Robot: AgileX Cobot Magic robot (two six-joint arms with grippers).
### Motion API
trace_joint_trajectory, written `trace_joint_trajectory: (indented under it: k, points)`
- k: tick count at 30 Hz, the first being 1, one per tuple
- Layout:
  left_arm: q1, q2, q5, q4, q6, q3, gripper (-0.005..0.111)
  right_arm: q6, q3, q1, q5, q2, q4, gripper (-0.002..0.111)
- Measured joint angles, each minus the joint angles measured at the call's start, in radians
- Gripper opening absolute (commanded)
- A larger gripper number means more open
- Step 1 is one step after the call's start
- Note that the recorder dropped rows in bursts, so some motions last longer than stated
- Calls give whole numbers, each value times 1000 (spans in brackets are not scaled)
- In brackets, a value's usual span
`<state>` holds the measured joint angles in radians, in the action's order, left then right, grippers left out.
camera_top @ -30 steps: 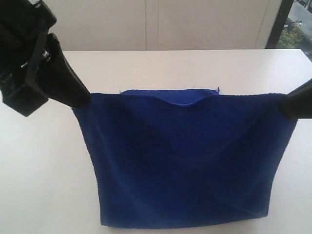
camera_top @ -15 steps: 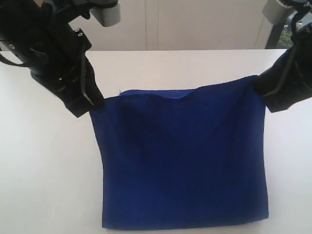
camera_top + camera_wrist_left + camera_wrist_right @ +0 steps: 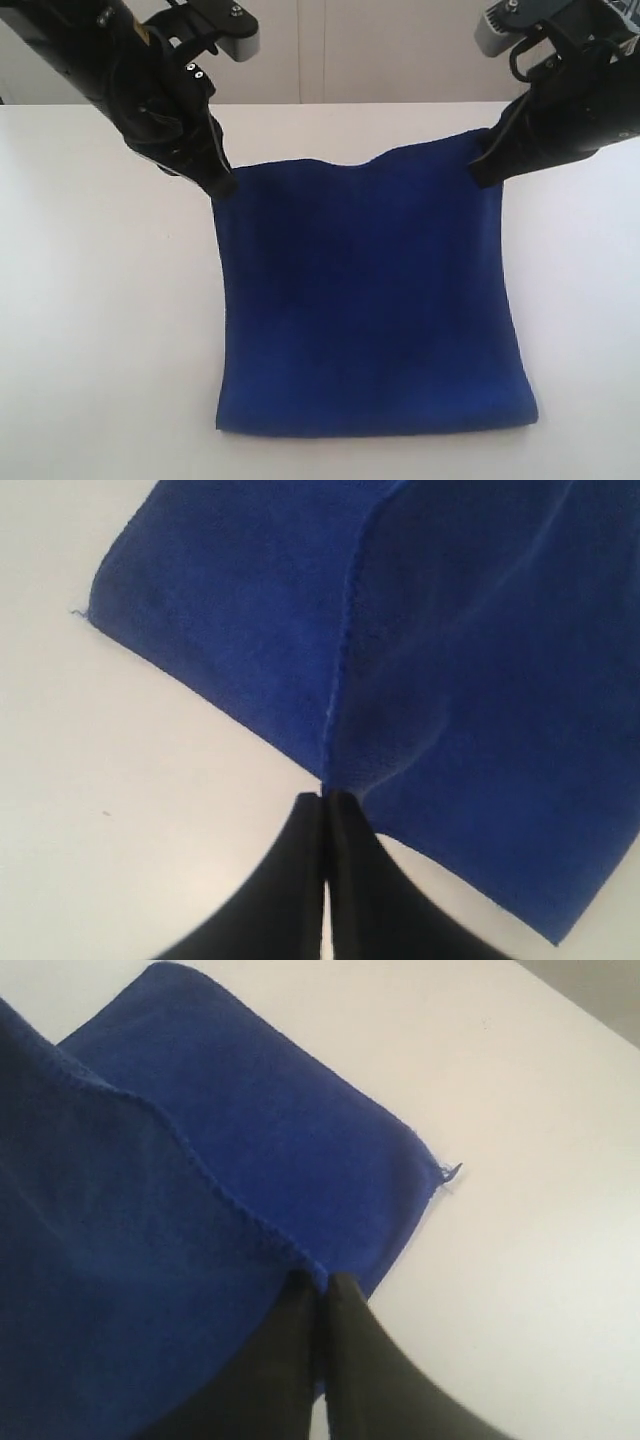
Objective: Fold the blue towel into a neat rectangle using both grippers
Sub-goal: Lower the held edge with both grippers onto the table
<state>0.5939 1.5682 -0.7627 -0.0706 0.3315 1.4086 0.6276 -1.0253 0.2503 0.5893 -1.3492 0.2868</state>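
White worktop [image 3: 100, 330] holds the blue towel [image 3: 370, 300], with one edge lifted over the layer below. Left hand [image 3: 222, 185] and right hand [image 3: 482, 172] each pinch a top corner tight. If one hand goes lower or lets go first, the edges could land crooked.

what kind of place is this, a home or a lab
Probably an indoor lab or test room, not a home: a plain white table, pale wall panels behind it, and a robot's left gripper and right gripper holding up a blue towel.
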Motion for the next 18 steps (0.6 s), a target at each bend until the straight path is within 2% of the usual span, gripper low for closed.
trace_joint_trajectory:
  k: [18]
  points:
    - [-45, 119, 75, -2, 12, 97, 0, -61, -86, 0, -120, -155, -56, 0]
